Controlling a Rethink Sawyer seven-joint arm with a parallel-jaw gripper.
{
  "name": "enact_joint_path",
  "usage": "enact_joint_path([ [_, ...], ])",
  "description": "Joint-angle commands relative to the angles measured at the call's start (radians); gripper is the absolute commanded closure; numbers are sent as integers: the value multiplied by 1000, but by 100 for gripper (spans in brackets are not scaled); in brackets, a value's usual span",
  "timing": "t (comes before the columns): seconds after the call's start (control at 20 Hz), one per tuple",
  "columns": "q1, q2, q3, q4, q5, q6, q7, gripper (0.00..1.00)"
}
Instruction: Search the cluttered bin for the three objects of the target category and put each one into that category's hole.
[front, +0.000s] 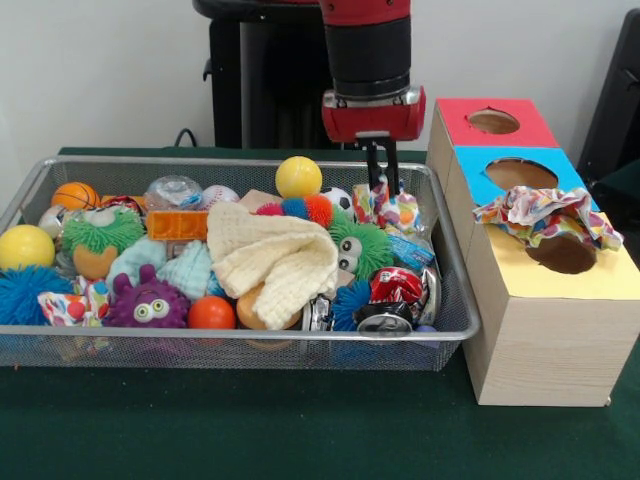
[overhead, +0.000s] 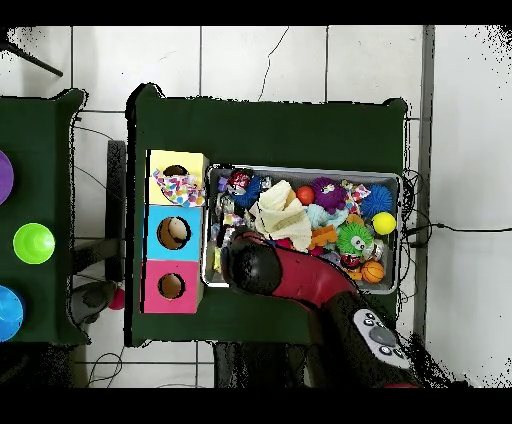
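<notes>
A red and black robot arm reaches down into the far right corner of a wire mesh bin (front: 455, 300) packed with toys. Its gripper (front: 382, 188) is clenched on a crumpled patterned paper (front: 392, 208) with bright spots, the dark fingers pinching the paper's top just above the clutter.

To the right of the bin, touching its side, stands a wooden sorting box (front: 540, 340) with three coloured tops, each with a round hole: red (front: 494, 121) farthest away, blue (front: 520, 174) in the middle, yellow (front: 562, 252) nearest. A second crumpled paper of the same spotted pattern lies draped over the yellow hole, partly in and partly hanging across the blue edge. It does not look fully pushed through.

The target category appears to be these patterned papers. Judging from this, one piece has reached the yellow hole, one is in the gripper at the bin's right end, and a third (front: 68, 306) shows at the bin's near left corner, tucked between a blue spiky ball (front: 22, 292) and a purple fuzzy creature (front: 147, 303). So roughly one of three is delivered.

Also in the bin are a cream knitted cloth (front: 280, 260) in the middle, a yellow ball (front: 298, 177) at the far side and crushed cans (front: 395, 300) near the right.

In the overhead view the arm covers the gripper.
</notes>
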Motion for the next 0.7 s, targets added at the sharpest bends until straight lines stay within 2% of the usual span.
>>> enact_joint_path([
  [0.05,6,-141,-35,-117,-19,281,31,100],
  [0.5,1,-218,-4,-176,-3,524,42,100],
  [0.7,-25,-228,42,-140,64,517,62,100],
])
